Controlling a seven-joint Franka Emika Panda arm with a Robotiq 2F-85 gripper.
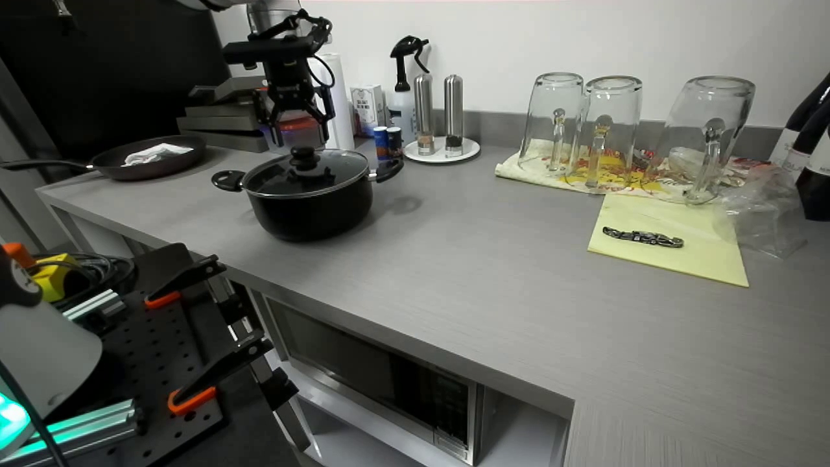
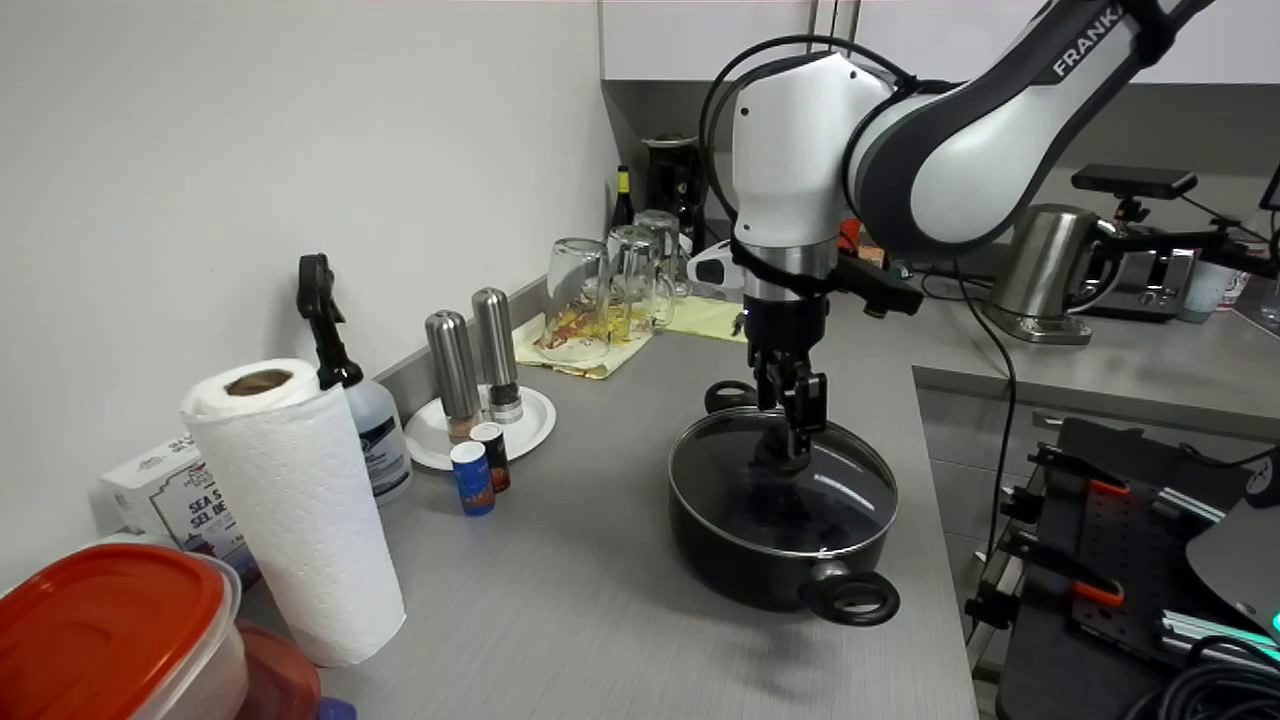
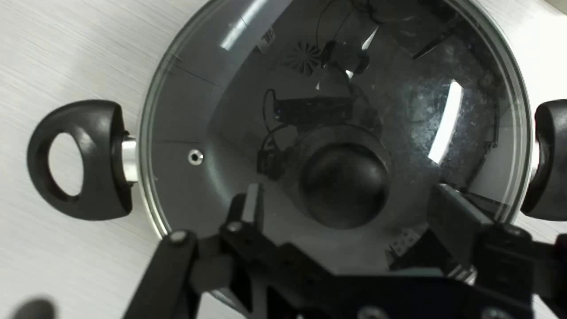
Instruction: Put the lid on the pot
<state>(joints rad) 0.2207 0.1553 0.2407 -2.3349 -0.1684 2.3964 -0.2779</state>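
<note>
robot gripper (image 3: 352, 206), jaws apart, hangs over the glass lid (image 1: 311, 179), which appears fully seated on the black pot (image 1: 311, 213), so covering looks done, leaving perhaps only withdrawal.

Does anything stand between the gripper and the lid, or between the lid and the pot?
Nothing visible does. The gripper hangs open over the knob of the lid, and the lid already sits on the pot.
</note>
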